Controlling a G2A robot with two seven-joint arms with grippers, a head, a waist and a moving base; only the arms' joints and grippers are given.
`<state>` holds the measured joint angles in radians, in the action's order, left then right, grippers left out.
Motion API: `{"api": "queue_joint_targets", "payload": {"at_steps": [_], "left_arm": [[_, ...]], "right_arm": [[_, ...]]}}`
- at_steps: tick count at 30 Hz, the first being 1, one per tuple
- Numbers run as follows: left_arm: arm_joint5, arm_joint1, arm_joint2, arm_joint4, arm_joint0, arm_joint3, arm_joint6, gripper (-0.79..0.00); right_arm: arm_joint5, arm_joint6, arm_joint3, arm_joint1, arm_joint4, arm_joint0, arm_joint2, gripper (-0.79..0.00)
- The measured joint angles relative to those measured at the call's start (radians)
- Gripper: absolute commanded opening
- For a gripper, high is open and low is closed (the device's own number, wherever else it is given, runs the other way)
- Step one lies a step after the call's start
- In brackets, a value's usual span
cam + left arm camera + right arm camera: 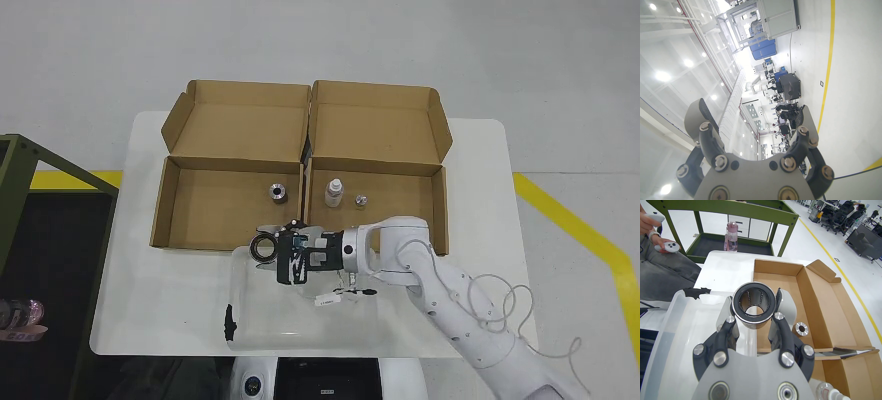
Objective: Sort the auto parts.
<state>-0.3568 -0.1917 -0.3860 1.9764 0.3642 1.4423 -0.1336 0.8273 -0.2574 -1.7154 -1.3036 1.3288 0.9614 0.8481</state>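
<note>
**Bearing held at the box's near wall**

The table (470, 150) carries two open boxes. The left box (200, 215) lies just ahead of the right gripper (754, 300), and the right box (400, 200) sits off to its side. A clear bin (662, 323) lies under and behind the gripper. The fingers pinch a bearing (753, 319) by its round sides, and its bore faces the wrist camera. The bearing hangs over the line where the bin meets the left box's near wall.

A small steel sleeve (801, 329) stands in that box, just past the fingertips. A bottle (335, 190) and a small part (357, 201) sit in the right box.

The left gripper (753, 107) points roughly level across the room, spread and empty.

The step looks like carrying the bearing into the left box. To do it well, lift it clear of the cardboard wall and go forward to a bare patch short of the sleeve. Lower until the bearing nearly touches the floor before letting go. It is round and would likely roll, so setting it on its flat end seems safest.
</note>
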Motion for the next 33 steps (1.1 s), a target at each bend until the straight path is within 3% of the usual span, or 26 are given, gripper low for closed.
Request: {"api": "queue_joint_targets", "payload": {"at_steps": [17, 33], "left_arm": [[0.0, 0.0, 0.0, 0.0, 0.0, 0.0, 0.0, 0.0], [0.0, 0.0, 0.0, 0.0, 0.0, 0.0, 0.0, 0.0]], "right_arm": [[-0.089, 0.01, 0.185, -0.041, -0.018, -0.143, -0.067, -0.785], [-0.129, -0.064, 0.373, -0.1, -0.033, -0.269, -0.171, -0.785]]}}
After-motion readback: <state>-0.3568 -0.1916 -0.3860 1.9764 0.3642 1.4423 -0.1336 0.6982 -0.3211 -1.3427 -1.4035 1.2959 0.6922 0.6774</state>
